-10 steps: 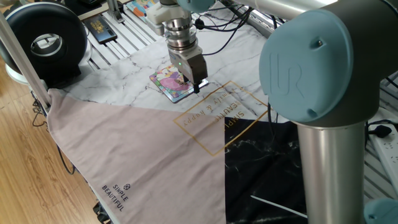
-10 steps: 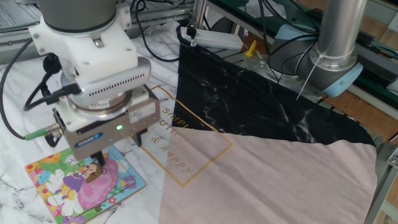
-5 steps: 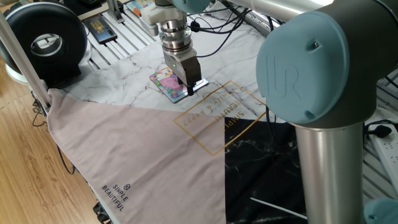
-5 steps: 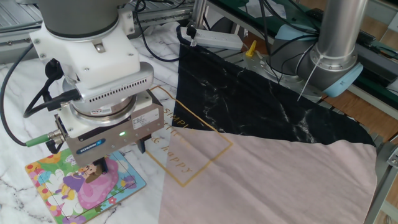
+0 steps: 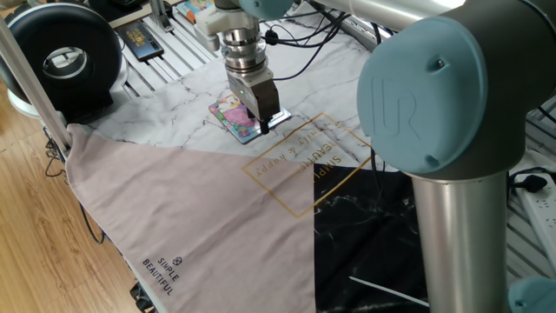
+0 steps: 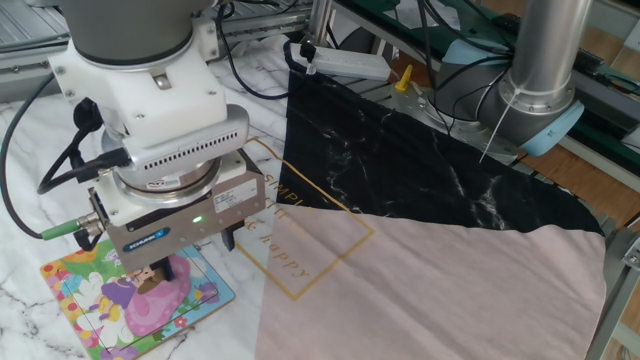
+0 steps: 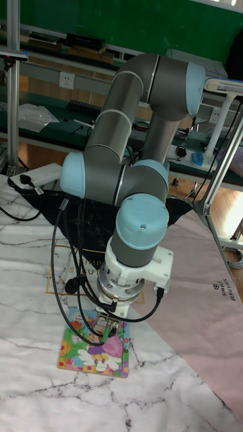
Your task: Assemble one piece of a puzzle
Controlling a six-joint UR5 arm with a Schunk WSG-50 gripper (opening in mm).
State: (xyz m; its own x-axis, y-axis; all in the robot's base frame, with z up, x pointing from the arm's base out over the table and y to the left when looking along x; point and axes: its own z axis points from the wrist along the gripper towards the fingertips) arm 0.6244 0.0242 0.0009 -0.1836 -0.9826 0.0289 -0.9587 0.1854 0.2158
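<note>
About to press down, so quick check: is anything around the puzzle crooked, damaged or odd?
Nothing stands out. The puzzle lies flat on the marbled cloth, intact where visible. The pincer sits low over it; the piece itself is hidden.

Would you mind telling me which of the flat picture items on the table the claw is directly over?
The puzzle, the pink, green and yellow board on the marble cloth; the claw hangs over it. The dark booklet and colourful cards lie farther back.
</note>
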